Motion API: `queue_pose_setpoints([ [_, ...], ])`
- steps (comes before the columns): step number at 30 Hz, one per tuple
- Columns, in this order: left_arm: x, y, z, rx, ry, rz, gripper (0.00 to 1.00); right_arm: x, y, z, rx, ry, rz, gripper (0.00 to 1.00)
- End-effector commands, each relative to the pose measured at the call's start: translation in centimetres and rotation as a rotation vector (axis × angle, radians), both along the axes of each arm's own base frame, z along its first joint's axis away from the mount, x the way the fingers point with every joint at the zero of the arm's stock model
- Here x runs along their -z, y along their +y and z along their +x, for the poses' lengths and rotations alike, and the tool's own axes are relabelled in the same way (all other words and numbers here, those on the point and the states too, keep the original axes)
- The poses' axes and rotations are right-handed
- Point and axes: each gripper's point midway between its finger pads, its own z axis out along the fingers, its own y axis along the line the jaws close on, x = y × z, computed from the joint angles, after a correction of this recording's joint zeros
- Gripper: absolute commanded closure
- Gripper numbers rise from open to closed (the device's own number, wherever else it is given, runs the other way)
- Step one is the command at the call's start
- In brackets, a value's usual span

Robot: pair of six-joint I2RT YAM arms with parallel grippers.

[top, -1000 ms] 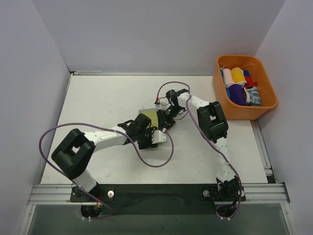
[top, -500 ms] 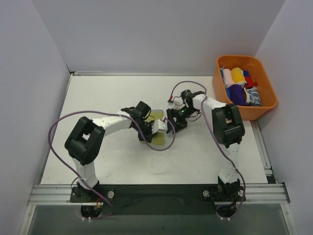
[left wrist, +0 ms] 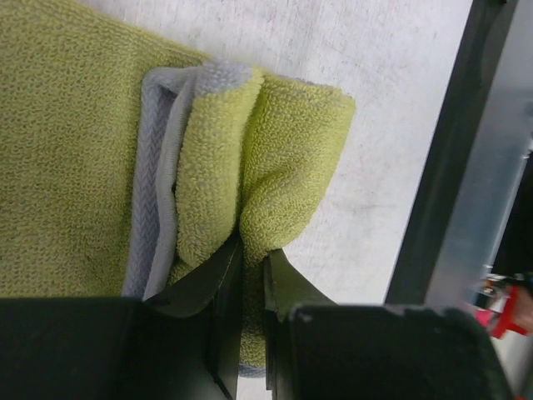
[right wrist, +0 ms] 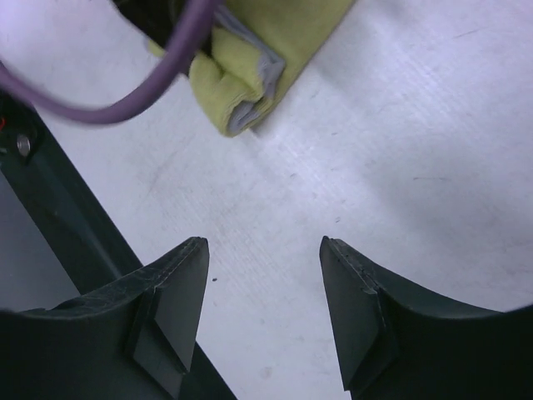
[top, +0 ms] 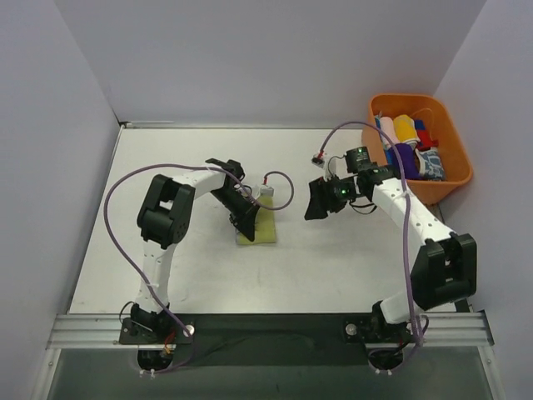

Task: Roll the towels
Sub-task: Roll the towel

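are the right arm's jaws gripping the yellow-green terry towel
No, the right arm's jaws stand open over the white table, with the yellow-green terry towel lying apart beyond them.

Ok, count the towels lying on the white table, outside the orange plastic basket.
1: the yellow-green terry towel with grey edge, partly rolled, centre of the white table, pinched by the left gripper. More may lie hidden.

Looped terry towel, woven grey edging, seemingly matt table
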Motion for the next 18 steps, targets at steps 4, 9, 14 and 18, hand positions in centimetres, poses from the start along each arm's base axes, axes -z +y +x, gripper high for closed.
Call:
queue_pose_setpoints([
  [4, 3.0, 3.7, -1.2, -0.05, 0.164, 0.234, 1.0, 0.0, 1.5, -4.7, -0.224, -0.19, -0.107, 0.46],
  [9, 3.3, 4.1, -2.2, -0.047, 0.238, 0.273, 1.0, -0.1, 5.3, -6.8, -0.413, -0.346, -0.154, 0.47],
  [14, 4.3, 4.6, -2.3, -0.033, 0.267, 0.268, 1.0, 0.4, 9.7, -6.4, -0.552, -0.495, -0.231, 0.46],
  [18, 4.5, 4.3, -1.8, -0.03, 0.263, 0.246, 0.97, 2.2, 12.6, -5.7, -0.614, -0.539, -0.239, 0.45],
])
